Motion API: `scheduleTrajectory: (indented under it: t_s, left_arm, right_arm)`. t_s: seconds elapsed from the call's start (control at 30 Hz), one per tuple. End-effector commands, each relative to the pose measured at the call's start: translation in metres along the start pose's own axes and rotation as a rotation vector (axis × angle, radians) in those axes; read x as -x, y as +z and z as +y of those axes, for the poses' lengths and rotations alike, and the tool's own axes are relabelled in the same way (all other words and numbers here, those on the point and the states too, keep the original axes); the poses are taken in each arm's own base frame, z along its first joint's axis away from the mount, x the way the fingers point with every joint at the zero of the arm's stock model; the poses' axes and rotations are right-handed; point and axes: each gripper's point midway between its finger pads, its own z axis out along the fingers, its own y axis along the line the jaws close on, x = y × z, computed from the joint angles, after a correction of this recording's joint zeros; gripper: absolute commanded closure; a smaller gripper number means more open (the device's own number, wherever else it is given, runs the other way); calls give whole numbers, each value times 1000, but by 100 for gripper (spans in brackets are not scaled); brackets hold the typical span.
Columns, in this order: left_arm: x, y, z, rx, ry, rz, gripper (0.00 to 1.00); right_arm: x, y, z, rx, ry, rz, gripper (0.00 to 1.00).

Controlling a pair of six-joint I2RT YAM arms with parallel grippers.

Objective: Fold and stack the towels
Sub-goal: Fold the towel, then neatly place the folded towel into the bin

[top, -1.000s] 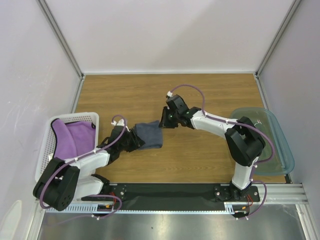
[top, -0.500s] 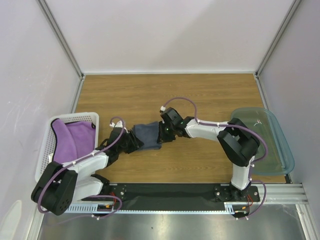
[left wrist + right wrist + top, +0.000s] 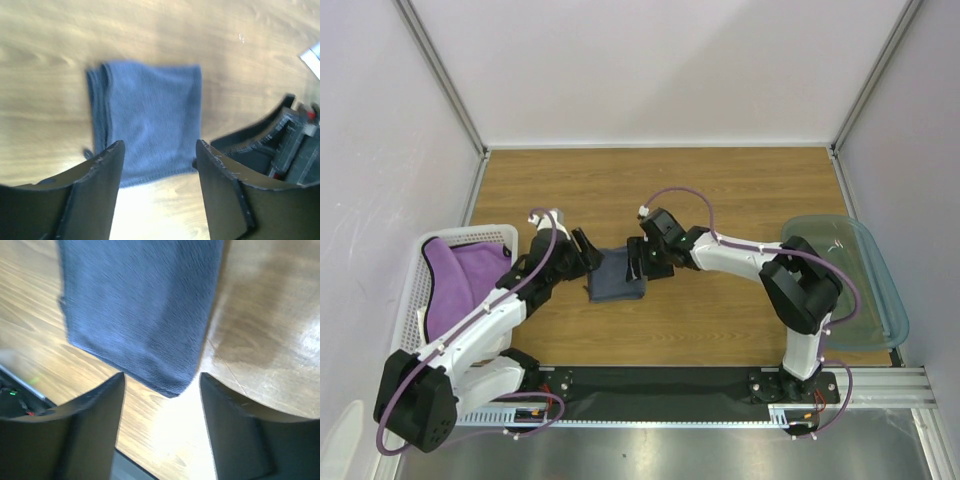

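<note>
Two open grippers flank a small dark navy towel (image 3: 615, 277) that lies folded into a rough square on the brown wood-grain table (image 3: 720, 190), well apart from the containers at either side. The left gripper (image 3: 159, 147) hangs over one edge of the cloth, its black jaws spread wide and holding nothing, with the towel lying flat on the wood below the gap. Its wrist camera shows folded layers stacked along one side of the cloth, though the picture is soft with blur. The right gripper (image 3: 161, 377) stands at the opposite edge, jaws likewise parted and empty, above a corner of the navy fabric. From overhead its body covers that edge, so whether the fingertips touch the cloth cannot be made out. One small purple towel (image 3: 460, 280) lies bunched in a white perforated plastic basket (image 3: 465, 233) at the table's left edge, its lower part hidden behind the left arm. One translucent teal bin (image 3: 885, 300) sits at the right, partly blocked by the right arm's elbow
</note>
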Motion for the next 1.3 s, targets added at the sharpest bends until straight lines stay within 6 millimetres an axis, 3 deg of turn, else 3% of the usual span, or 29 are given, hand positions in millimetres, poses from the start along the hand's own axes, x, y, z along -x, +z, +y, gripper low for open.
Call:
scheduleTrajectory:
  t_s: [0.0,0.1,0.2,0.6,0.77,1.07,1.17,1.23,1.27]
  left_arm:
    - [17,-6,15,113,67,-48,34]
    - [15,0,16,128,56,-36,31]
    - [8,7,24,158,52,-18,30]
    - [-9,14,47,224,44,8,30]
    - [-10,14,50,226,38,13,30]
    - [-13,14,47,197,25,17,30]
    - [-11,13,46,190,22,13,30]
    - [-8,14,44,183,24,9,30]
    - [-7,14,43,181,27,8,30]
  right_arm:
    - [46,-22,17,33,-19,-131,30]
    - [57,-18,9,21,-3,-146,21]
    - [64,-11,3,9,-1,-151,19]
    - [59,20,-2,24,5,-118,30]
    - [54,31,-3,30,13,-97,43]
    - [40,44,-14,3,46,-60,83]
    - [43,25,-15,-12,46,-82,100]
    - [44,10,-26,-63,47,-95,100]
    - [50,-7,-24,-70,38,-120,100]
